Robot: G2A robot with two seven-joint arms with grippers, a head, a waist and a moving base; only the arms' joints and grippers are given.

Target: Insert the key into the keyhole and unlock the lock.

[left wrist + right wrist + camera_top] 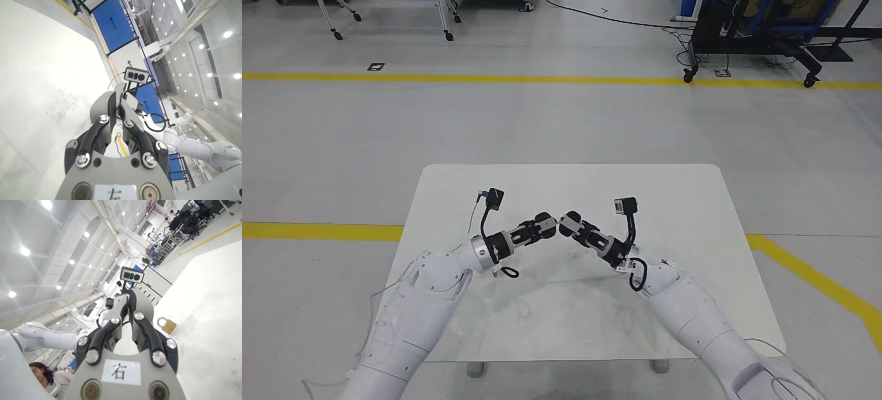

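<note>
Hovering above the middle of the table (672,190), my left claw (118,98) and my right claw (130,296) meet tip to tip, the left one on the left side and the right one on the right. Both are pinched narrow, all but closed. I cannot tell whether either has anything caught inside. The brass padlock (168,326), with its silver shackle pushed home, sits on the table near my right claw and does not touch it.
</note>
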